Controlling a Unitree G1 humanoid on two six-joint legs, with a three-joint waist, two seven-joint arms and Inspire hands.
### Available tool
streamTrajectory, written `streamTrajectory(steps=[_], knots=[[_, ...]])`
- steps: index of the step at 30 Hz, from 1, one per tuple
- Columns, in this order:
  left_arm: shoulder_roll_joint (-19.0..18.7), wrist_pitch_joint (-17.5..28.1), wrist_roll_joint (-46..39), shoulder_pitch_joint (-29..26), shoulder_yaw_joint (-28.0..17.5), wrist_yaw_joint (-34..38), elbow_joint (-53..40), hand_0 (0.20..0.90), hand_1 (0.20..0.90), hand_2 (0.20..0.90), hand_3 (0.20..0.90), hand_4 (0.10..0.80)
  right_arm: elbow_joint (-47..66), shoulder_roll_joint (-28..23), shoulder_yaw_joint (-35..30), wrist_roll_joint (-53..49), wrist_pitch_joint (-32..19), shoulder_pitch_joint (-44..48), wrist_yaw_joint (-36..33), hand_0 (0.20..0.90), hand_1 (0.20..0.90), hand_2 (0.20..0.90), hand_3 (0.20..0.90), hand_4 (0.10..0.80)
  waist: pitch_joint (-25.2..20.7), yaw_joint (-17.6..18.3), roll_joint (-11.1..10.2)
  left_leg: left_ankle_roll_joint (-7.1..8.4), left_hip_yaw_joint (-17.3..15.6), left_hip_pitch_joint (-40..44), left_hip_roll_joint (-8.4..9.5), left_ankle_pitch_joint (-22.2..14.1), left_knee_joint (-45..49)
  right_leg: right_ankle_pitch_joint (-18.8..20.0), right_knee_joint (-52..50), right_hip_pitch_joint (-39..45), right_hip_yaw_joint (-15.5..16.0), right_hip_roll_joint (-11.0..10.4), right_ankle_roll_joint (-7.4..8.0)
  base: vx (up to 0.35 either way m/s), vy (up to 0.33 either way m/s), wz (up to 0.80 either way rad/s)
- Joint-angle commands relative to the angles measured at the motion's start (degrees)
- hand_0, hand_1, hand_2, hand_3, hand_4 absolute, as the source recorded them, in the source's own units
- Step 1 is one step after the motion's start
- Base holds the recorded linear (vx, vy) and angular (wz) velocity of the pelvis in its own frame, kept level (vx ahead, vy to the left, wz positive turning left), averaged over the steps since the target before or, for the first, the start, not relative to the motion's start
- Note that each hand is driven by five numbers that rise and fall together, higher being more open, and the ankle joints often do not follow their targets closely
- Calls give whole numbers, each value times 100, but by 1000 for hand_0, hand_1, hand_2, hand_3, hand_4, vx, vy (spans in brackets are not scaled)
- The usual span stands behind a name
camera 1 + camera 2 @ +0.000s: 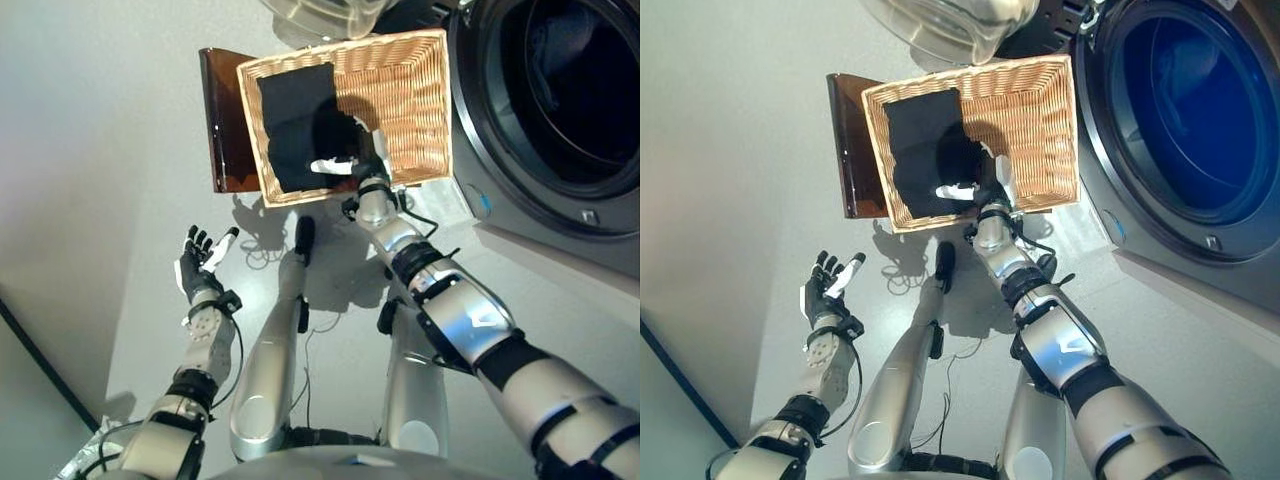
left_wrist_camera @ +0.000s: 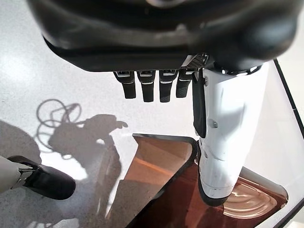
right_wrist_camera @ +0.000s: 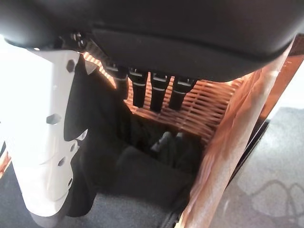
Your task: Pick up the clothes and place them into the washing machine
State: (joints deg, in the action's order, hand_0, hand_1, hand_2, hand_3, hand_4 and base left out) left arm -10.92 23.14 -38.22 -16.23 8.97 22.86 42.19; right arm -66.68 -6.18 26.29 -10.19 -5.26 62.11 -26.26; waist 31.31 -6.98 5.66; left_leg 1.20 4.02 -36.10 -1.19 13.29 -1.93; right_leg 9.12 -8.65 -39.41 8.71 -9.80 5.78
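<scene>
A woven wicker basket (image 1: 415,95) sits on a small table in front of me, its rim just beside the front of the appliance to my right. On its far-left side shows the table's dark reddish-brown top (image 1: 222,130), glossy, jutting out past the basket's edge; from my left wrist camera its rounded corner (image 2: 166,190) shows a raised lip. Above the basket, at the top of my view, hangs a translucent plastic container (image 1: 940,25).
</scene>
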Motion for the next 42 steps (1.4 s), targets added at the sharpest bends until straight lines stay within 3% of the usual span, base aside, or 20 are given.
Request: streamTrajectory(steps=[1,18,19,21,24,28,31,39,41,42], knots=[[-559,450,-22,147,-175,234,-299,900,900,900,900,800,-33,391,-92,-260,-303,400,181,900,900,900,900,800,-152,-339,141,299,-115,-494,111,64,-107,-951,-861,-196,-534,-171,80,8,-3,5],[-535,479,-91,141,0,179,-1027,900,900,900,900,800,-312,-39,-509,-992,-332,935,244,900,900,900,900,800,-152,-739,345,258,371,-1160,391,118,20,-1208,-1216,-626,-253,-435,109,3,11,10],[-529,460,-92,123,7,171,-988,900,900,900,900,800,-314,-100,-525,-1015,-335,968,237,837,837,837,837,755,-152,-752,357,258,387,-1182,404,126,15,-1203,-1207,-621,-240,-463,120,11,18,6],[-518,464,-106,82,21,156,-929,900,900,900,900,800,-339,-160,-529,-1050,-337,1007,248,804,804,804,804,731,-152,-776,377,258,413,-1200,424,133,8,-1198,-1190,-613,-229,-496,131,19,38,10],[-524,476,-100,74,31,163,-977,900,900,900,900,800,-315,-207,-503,-1054,-346,1073,253,845,845,845,845,761,-152,-795,383,251,441,-1227,458,134,22,-1202,-1180,-594,-242,-517,130,22,34,10],[-501,457,-117,35,42,170,-928,900,900,900,900,800,-311,-223,-458,-1054,-344,1150,256,837,837,837,837,755,-152,-787,366,248,446,-1239,472,136,39,-1220,-1162,-571,-236,-528,121,21,23,7],[-473,446,-132,25,63,171,-880,900,900,900,900,800,-321,-133,-403,-1010,-332,1164,267,900,900,900,900,800,-152,-788,344,243,461,-1202,472,142,37,-1224,-1133,-515,-244,-523,114,0,0,0],[-434,405,-169,15,69,201,-727,900,900,900,900,800,-365,321,-259,-832,-293,1072,324,900,900,900,900,800,-152,-755,259,243,412,-969,425,93,90,-1209,-1071,-271,-267,-467,92,0,0,0],[-441,395,-162,33,75,188,-742,900,900,900,900,800,-319,375,-223,-775,-294,1033,346,853,853,853,853,767,-152,-746,267,242,420,-922,428,78,130,-1221,-1086,-208,-266,-465,87,0,0,0],[-450,395,-153,37,80,181,-734,900,900,900,900,800,-299,392,-193,-747,-287,1014,365,700,700,700,700,657,-152,-744,267,238,433,-885,427,67,142,-1235,-1107,-184,-260,-470,84,0,0,0]])
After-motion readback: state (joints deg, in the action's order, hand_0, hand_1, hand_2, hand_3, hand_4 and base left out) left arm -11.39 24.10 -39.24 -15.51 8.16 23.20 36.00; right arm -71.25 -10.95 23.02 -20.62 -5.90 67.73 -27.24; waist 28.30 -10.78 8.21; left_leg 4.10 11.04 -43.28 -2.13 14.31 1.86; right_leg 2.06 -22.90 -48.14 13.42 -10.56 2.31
